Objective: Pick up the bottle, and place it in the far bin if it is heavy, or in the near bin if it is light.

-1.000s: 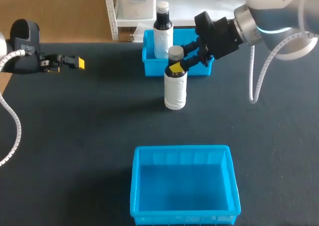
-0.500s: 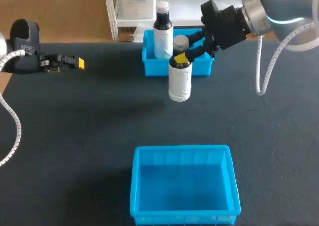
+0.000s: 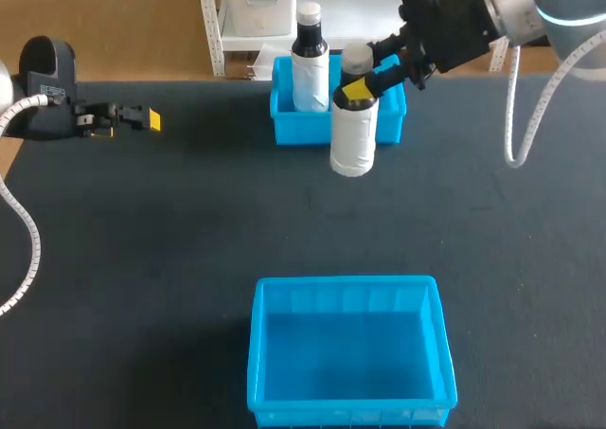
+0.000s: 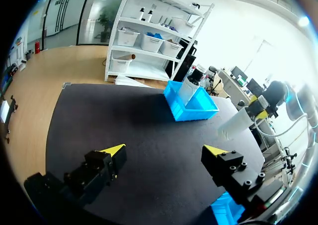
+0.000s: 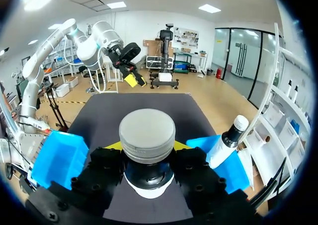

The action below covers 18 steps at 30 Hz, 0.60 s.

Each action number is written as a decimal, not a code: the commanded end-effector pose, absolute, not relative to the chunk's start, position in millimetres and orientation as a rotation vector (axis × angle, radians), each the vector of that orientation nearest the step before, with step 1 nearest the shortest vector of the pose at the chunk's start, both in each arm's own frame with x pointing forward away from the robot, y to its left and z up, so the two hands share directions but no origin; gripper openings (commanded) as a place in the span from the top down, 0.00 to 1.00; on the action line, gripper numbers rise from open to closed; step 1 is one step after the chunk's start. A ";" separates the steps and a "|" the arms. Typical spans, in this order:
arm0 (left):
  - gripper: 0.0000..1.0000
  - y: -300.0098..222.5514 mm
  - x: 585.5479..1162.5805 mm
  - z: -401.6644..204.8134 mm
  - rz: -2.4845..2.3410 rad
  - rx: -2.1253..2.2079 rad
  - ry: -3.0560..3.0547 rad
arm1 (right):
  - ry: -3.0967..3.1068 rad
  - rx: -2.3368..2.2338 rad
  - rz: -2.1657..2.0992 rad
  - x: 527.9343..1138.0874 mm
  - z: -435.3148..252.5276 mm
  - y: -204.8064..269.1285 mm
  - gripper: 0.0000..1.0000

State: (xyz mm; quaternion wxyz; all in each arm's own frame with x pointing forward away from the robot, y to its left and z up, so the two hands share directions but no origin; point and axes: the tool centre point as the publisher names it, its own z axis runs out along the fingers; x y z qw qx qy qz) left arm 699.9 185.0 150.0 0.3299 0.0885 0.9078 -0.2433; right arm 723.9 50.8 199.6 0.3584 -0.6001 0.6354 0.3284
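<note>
Where the left arm comes in over the table, the left gripper hangs low, well apart from everything else. In the left wrist view its fingers are spread wide with nothing between them.

Near bin: bright blue, rectangular, at the table's near edge, nothing showing inside.

Far bin: smaller, same blue, at the table's far edge. A second bottle stands upright in its left part, with a white body, dark neck and white cap.

Bottle: white round body, dark neck, flat grey ribbed cap. We see it hanging upright in the right gripper, overlapping the far bin's near wall towards its right half. In the left wrist view it shows clear of the table, just beside the far bin. It is short of the bin, not over it.

The right gripper comes in from the far right corner. In the right wrist view it pinches the bottle at the dark neck just under the cap, one black finger on each side.
</note>
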 end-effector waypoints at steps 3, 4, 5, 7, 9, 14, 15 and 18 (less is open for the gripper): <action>0.00 185.0 699.9 150.0 -0.636 0.231 2.374 | 1.656 -1.531 0.825 713.8 208.7 41.2 1.00; 0.00 185.0 699.9 150.0 -0.636 0.231 2.374 | 1.657 -1.527 0.825 713.4 208.9 39.6 1.00; 0.00 185.0 699.9 150.0 -0.636 0.231 2.374 | 1.660 -1.523 0.824 712.8 209.1 37.7 1.00; 0.00 185.0 699.9 150.0 -0.636 0.231 2.374 | 1.666 -1.514 0.820 711.7 209.6 32.8 1.00; 0.00 185.0 699.9 150.0 -0.636 0.231 2.374 | 1.673 -1.501 0.816 710.9 210.0 26.0 1.00; 0.00 185.0 699.9 150.0 -0.636 0.231 2.374 | 1.698 -1.468 0.800 709.2 212.2 6.9 1.00; 0.00 185.0 699.9 150.0 -0.636 0.231 2.374 | 1.703 -1.461 0.796 708.9 212.9 2.8 1.00; 0.00 185.0 699.9 150.0 -0.636 0.231 2.374 | 1.720 -1.437 0.782 707.7 215.1 -9.4 1.00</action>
